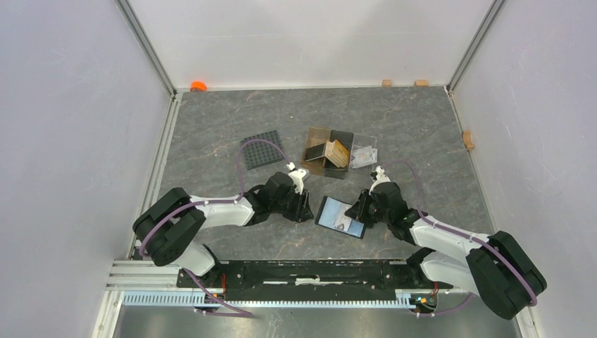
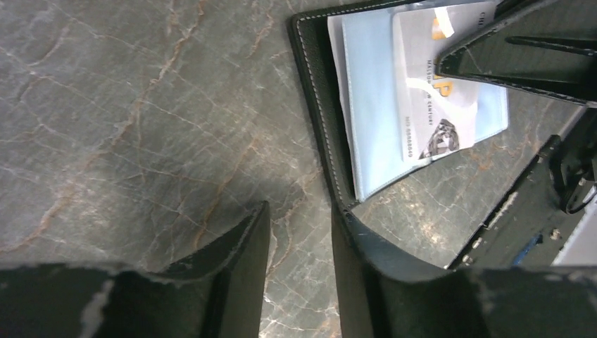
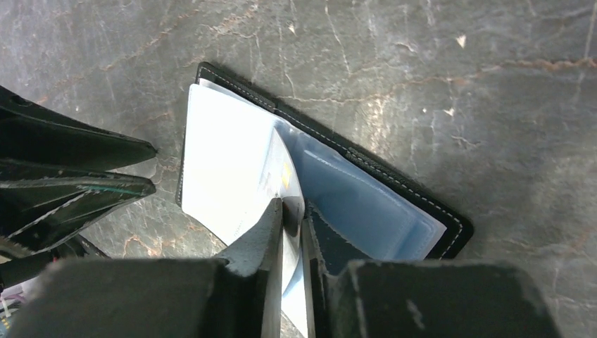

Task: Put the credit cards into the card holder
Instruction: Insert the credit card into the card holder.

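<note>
The card holder [image 1: 331,211] lies open on the table between my arms, black outside and pale blue inside [image 3: 366,204]. A whitish credit card [image 2: 436,84] with a yellow mark rests inside it. My right gripper [image 3: 292,215] is shut on that card's edge where it rises from the clear sleeve. My left gripper [image 2: 299,225] is open over bare table, its right finger [image 2: 352,274] against the holder's black edge [image 2: 317,113]. More credit cards, tan-orange [image 1: 339,151] and whitish [image 1: 365,156], stay further back.
A brown translucent box [image 1: 317,149] and a clear tray [image 1: 372,146] stand behind the holder. A black gridded mat [image 1: 264,149] lies at the back left. An orange object [image 1: 198,86] sits by the far wall.
</note>
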Controlling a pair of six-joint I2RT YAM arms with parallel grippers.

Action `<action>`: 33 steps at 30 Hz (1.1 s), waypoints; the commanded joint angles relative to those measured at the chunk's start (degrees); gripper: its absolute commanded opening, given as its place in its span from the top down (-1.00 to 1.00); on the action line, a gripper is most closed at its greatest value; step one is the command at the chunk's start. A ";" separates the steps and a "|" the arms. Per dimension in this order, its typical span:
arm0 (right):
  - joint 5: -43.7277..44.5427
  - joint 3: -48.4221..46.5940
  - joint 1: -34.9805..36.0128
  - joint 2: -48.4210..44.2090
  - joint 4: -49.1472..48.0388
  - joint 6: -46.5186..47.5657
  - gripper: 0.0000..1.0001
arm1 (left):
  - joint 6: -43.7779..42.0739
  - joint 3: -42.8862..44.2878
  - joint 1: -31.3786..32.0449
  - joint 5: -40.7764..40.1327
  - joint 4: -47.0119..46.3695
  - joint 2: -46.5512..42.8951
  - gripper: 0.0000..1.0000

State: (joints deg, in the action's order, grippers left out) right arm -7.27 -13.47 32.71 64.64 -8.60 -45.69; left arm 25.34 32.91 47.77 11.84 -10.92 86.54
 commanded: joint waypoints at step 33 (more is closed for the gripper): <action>-2.35 5.27 -2.62 9.78 13.99 2.31 1.00 | 0.43 7.56 0.31 10.14 -7.08 14.09 0.53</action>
State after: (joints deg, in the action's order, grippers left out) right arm -13.78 -14.87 28.91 68.47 -6.92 -44.66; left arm 26.96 39.72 47.20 19.90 -18.37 97.95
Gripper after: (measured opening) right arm 0.049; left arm 0.251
